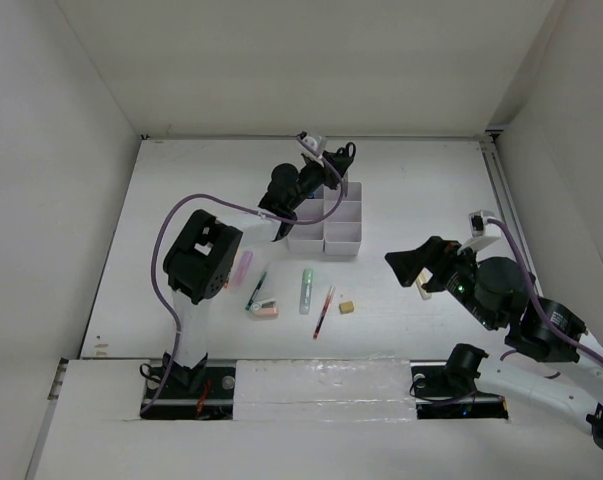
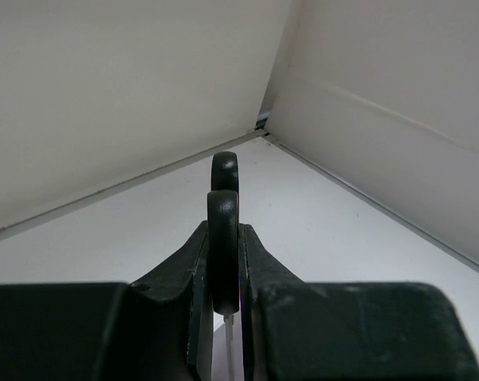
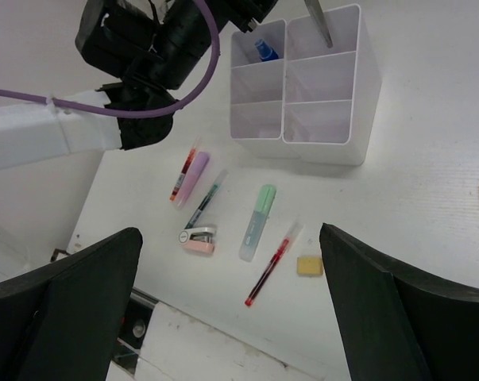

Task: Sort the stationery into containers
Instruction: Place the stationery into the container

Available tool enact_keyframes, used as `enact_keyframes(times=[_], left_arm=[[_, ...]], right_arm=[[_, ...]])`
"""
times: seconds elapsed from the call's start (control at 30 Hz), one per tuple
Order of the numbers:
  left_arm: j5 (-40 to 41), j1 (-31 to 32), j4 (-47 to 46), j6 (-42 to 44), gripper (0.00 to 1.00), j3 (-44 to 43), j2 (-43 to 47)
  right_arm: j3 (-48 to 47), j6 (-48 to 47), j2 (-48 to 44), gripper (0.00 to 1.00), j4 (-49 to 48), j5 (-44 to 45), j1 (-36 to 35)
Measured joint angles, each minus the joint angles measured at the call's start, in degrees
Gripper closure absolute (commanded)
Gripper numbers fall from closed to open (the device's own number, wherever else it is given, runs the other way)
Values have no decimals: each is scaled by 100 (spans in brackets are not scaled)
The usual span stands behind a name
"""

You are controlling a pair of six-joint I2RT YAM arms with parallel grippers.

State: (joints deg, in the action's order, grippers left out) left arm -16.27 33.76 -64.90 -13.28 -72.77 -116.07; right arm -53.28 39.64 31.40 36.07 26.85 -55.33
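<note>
Lowering the scissors [image 2: 222, 208] into the organiser [image 3: 326, 151] is the step I judge to be in hand. My left gripper [image 2: 225, 238] is clamped on the black handle loops, and the blade [image 3: 319, 22] hangs point-down. Its tip looks to be just inside the rim of the far compartment, the right-hand one in the right wrist view. The neighbouring far cell already holds the blue-capped tube [image 3: 261, 50]. To do this well I would come straight down, keep the blade off the divider walls, and let go only once the point is near the floor — a drop from height could rock the light box. Then I would lift out vertically. My right gripper [image 3: 229, 238] is held nearly level with its fingers spread wide and empty, off to the right of the loose items: green marker [image 3: 257, 222], red pen [image 3: 269, 264], eraser [image 3: 309, 266], pink stapler [image 3: 199, 238], dark pen [image 3: 203, 202] and pink marker [image 3: 191, 178]. As for writing, I can read none — no brand or label on any item is legible at this resolution.
</note>
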Motion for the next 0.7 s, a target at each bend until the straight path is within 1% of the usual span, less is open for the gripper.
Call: enact_keyframes(times=[0.07, 0.1, 0.13, 0.17, 0.2, 0.3, 0.33, 0.37, 0.4, 0.43, 0.53, 0.57, 0.7], left_arm=[[7, 0, 11, 2, 100, 9, -66], [17, 0, 11, 9, 97, 17, -85], [26, 0, 9, 9, 92, 33, -96], [26, 0, 9, 9, 88, 55, -98], [31, 0, 0, 11, 80, 76, -98], [28, 0, -13, 13, 62, 153, -98], [26, 0, -46, 11, 48, 190, -98], [20, 0, -79, 13, 40, 234, -98], [13, 0, -109, -9, 34, 282, -98], [7, 0, -133, -28, 31, 317, -98], [2, 0, -243, -83, 6, 437, -96], [-2, 0, -280, -114, 0, 496, -76], [2, 0, -289, -273, 0, 772, 208]], right_arm=[[0, -24, 0, 0, 0, -2, 0], [0, -37, 0, 0, 0, -2, 0], [0, -44, 0, 0, 2, -2, 0], [0, -44, 0, 0, 0, -2, 0], [0, -46, 0, 0, 2, -4, 0], [0, -48, 0, 0, 2, -2, 0], [0, -48, 0, 0, 2, 2, 0], [0, -50, 0, 0, 2, 2, 0], [0, -55, 2, 0, 2, 15, 0], [0, -63, 4, 0, 2, 33, 0], [0, -55, 26, 0, 2, 127, 0], [0, -33, 44, 0, 2, 179, 2], [0, 127, 323, 0, 48, 343, 155]])
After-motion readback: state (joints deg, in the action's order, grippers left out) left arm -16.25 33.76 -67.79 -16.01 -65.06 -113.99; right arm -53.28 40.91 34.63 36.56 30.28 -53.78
